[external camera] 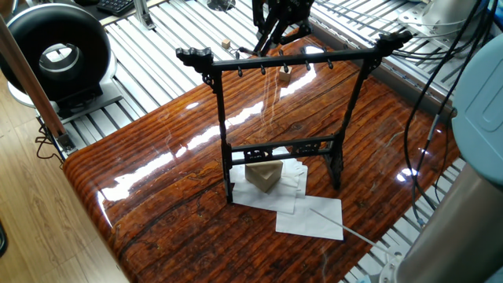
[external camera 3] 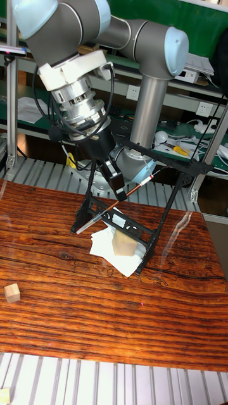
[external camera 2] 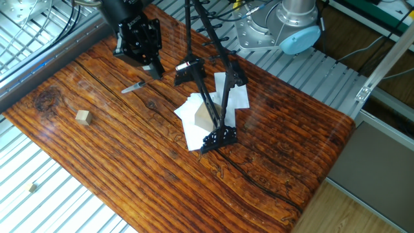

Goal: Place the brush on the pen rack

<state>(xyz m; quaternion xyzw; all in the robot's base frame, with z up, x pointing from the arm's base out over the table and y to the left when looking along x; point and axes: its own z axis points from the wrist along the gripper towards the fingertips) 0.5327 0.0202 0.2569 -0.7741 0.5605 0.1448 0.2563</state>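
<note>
The hand (external camera 3: 118, 187) hung in the middle of the tall fixed view, its two black fingers (external camera 3: 114, 179) pinched on the brush (external camera 3: 113, 205) near the middle of the shaft. The brush was tilted, its lower end down at the left of the frame, above the desk (external camera 3: 76, 297), and its pale upper end up to the right, near the top crossbar of the pen rack (external camera 3: 172, 201). In the other fixed view the hand (external camera 2: 152, 66) sat at the upper left, and the brush (external camera 2: 134, 86) showed just below it as a short grey sliver over the wood. The one fixed view had the hand (external camera: 271, 35) at the top centre, behind the pen rack (external camera: 283, 126); the brush was too thin to make out there.

The pen rack (external camera 2: 208, 97) stood upright mid-desk with its feet on the wood and sheets of white paper (external camera 2: 193, 126) between them. A tan wedge-shaped block (external camera: 263, 174) lay on the paper between the uprights. A small wooden cube (external camera 2: 82, 116) rested well apart at the left of the desk (external camera 2: 272, 149).
</note>
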